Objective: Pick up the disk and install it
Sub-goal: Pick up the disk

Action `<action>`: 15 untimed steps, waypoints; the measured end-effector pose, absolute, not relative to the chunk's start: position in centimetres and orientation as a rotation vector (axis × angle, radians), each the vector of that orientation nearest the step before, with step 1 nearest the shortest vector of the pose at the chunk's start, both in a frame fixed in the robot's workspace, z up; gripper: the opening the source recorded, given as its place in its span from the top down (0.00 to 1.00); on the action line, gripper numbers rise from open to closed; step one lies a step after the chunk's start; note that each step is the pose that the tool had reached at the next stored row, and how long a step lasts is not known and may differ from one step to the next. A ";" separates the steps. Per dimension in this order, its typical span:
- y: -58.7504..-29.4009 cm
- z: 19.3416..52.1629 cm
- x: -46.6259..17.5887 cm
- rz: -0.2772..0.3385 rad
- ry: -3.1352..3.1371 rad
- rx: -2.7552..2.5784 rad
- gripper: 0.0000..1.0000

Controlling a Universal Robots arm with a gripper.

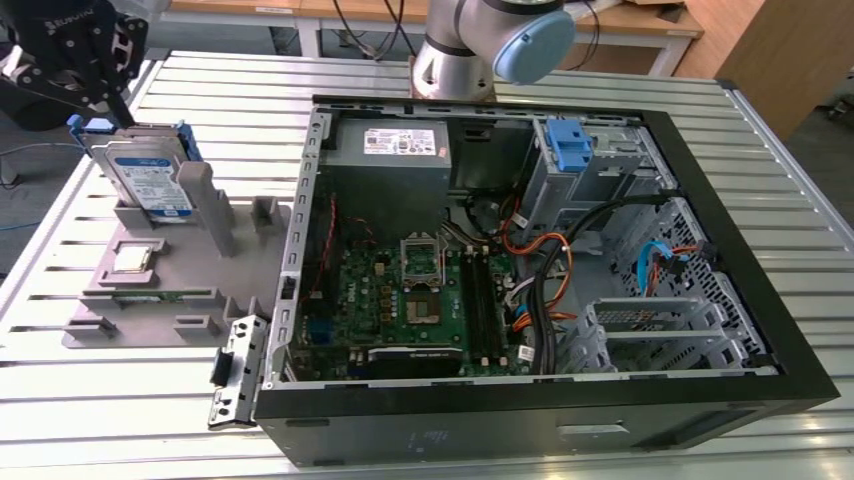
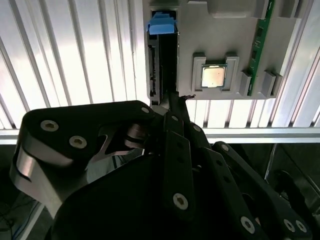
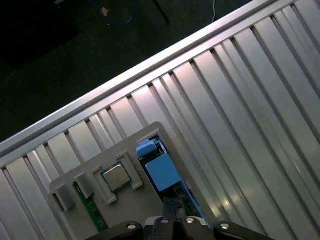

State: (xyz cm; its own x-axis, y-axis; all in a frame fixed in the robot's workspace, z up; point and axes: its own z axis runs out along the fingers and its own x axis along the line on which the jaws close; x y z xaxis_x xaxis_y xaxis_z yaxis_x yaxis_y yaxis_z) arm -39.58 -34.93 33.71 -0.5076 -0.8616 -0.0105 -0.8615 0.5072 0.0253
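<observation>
Gripped but not yet lifted: fingers (image 2: pixel 173 107) drawn narrow on the top edge of the disk (image 1: pixel 144 178), upright in the grey holder (image 1: pixel 147 290) on the tabletop (image 1: pixel 240 90). Install wholly undone, with the open computer case (image 1: pixel 754 260) well apart. Inside, crowding the bays: a blue bracket (image 1: pixel 567 145) and loose cables (image 1: pixel 561 260).

The exterior view gives you even light, darker at 11 o'clock; the table (image 2: pixel 75 60) glares in the second wrist view.

One disk (image 1: pixel 147 180), one computer case (image 1: pixel 534 420), one processor (image 2: pixel 213 76), one memory stick (image 2: pixel 264 35).
</observation>
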 end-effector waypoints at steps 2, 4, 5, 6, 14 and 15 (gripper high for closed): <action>-34.9 33.7 -39.6 -0.046 -2.712 1.580 0.90; -34.9 33.7 -39.6 -0.048 -2.699 1.603 0.90; -34.9 33.7 -39.6 -0.048 -2.692 1.615 0.90; -34.9 33.7 -39.6 -0.048 -2.685 1.626 0.90; -34.9 33.7 -39.6 -0.055 -2.623 1.728 0.90; -34.9 33.7 -39.6 -0.056 -2.614 1.741 0.90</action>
State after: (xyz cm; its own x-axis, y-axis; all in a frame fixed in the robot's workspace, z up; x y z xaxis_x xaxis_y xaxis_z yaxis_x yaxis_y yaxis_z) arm -39.58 -34.93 33.67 -0.3854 -0.9225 -0.0196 -0.9225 0.3848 0.0298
